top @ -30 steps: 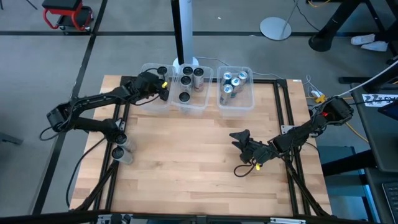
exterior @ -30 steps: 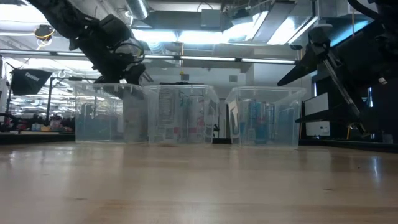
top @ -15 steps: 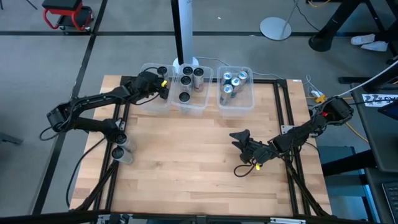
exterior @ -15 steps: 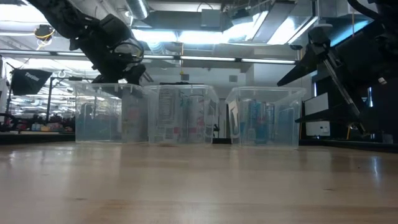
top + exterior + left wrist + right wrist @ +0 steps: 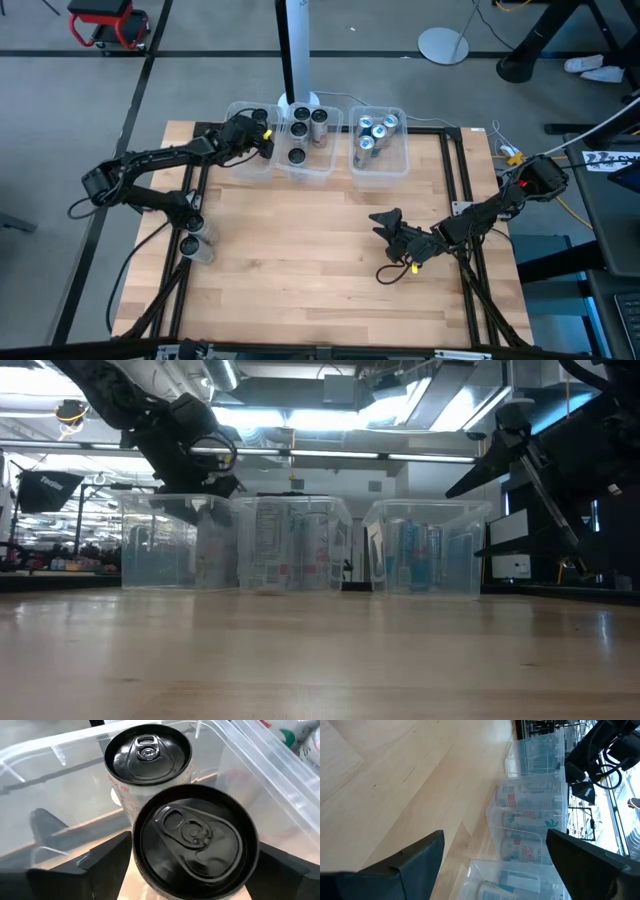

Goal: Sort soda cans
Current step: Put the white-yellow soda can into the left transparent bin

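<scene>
1. We are looking down on a wooden table (image 5: 300,260) with three clear plastic bins in a row along its far edge: a left bin (image 5: 243,160), a middle bin (image 5: 305,160) and a right bin (image 5: 380,165).
2. We are seeing the left gripper (image 5: 262,137) reaching over the left bin, at the side nearest the middle bin; in the low view it is hanging just above that bin's rim (image 5: 200,495).
3. In the left wrist view, we are seeing its two dark fingers (image 5: 107,862) spread apart on either side of a black-topped soda can (image 5: 195,840). The can is standing upright inside the left bin, and we cannot tell whether the fingers are touching it.
4. A second black-topped can (image 5: 147,752) is standing upright just beyond it in the same bin, the two touching or nearly so.
5. We are counting four dark-topped cans (image 5: 303,128) in the middle bin, all upright, with red-and-white labels showing through the wall in the low view (image 5: 290,545).
6. The teal-topped cans (image 5: 372,133) are sitting together in the right bin, showing blue through its wall in the low view (image 5: 415,555).
7. The right gripper (image 5: 385,222) is waiting above the bare wood at the right of the table, well apart from the bins, with its fingers (image 5: 405,862) spread wide and nothing between them.
</scene>
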Motion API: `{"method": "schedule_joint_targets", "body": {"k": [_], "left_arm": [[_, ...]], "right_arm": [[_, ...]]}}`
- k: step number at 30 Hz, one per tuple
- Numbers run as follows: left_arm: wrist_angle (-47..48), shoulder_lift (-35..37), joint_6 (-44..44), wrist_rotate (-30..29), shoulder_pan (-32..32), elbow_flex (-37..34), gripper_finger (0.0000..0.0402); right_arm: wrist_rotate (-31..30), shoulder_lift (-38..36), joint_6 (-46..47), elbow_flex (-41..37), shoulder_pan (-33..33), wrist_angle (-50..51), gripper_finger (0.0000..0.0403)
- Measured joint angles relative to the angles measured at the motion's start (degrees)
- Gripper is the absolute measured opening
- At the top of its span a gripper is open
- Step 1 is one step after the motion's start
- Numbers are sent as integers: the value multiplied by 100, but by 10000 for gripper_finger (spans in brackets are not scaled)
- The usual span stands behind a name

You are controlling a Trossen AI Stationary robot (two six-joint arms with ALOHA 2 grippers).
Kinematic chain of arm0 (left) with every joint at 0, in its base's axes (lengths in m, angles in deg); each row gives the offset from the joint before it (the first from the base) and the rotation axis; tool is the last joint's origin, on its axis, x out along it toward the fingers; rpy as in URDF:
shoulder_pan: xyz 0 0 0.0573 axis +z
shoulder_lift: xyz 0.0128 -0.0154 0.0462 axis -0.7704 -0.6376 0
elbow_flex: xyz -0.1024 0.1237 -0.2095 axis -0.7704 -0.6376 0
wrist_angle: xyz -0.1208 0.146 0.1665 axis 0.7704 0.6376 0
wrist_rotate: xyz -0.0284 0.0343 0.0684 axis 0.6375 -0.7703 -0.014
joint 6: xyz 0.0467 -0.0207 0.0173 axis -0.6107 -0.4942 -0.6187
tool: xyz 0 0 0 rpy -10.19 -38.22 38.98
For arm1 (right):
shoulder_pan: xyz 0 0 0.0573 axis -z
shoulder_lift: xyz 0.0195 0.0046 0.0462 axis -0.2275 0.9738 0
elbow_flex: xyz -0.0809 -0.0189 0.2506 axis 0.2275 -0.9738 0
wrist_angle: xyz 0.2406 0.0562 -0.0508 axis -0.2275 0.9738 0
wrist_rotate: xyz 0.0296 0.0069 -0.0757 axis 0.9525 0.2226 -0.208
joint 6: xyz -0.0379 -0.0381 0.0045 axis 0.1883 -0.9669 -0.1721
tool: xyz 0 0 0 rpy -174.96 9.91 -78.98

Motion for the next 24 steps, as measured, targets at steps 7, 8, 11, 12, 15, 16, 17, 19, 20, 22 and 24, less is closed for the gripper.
{"method": "schedule_joint_targets", "body": {"k": [7, 8, 11, 12, 15, 16, 17, 19, 20, 22, 24], "left_arm": [[989, 599, -117, 13, -93, 559, 324], [1143, 702, -159, 15, -112, 638, 324], [1499, 1040, -260, 17, -203, 890, 324], [1597, 1157, -284, 34, -245, 959, 324], [1777, 1472, -421, 418, -405, 1087, 324], [1786, 1579, -443, 600, -477, 1108, 324], [1781, 1674, -490, 774, -564, 1118, 324], [1848, 1820, -569, 1074, -803, 1120, 324], [1921, 1859, -642, 1201, -955, 1120, 324], [2072, 1899, -755, 1337, -1293, 1120, 324], [2172, 1912, -886, 1346, -1679, 1120, 324]], "right_arm": [[-2, 0, 0, 0, -2, 0, 348], [-2, 0, 0, 2, -2, 2, 348], [0, 0, 0, 2, 0, 0, 348], [-2, 0, 0, 2, -1, 0, 348], [-2, 0, 0, 2, -1, -2, 348], [-2, 0, 0, 2, -2, -3, 348], [-2, 0, 0, 2, 0, -4, 348], [-2, 0, 0, 2, -1, -4, 348], [-10, 0, 0, 2, 0, -7, 348], [-58, 0, 0, 2, -2, -7, 348], [-61, 0, 0, 2, -2, -11, 348]]}}
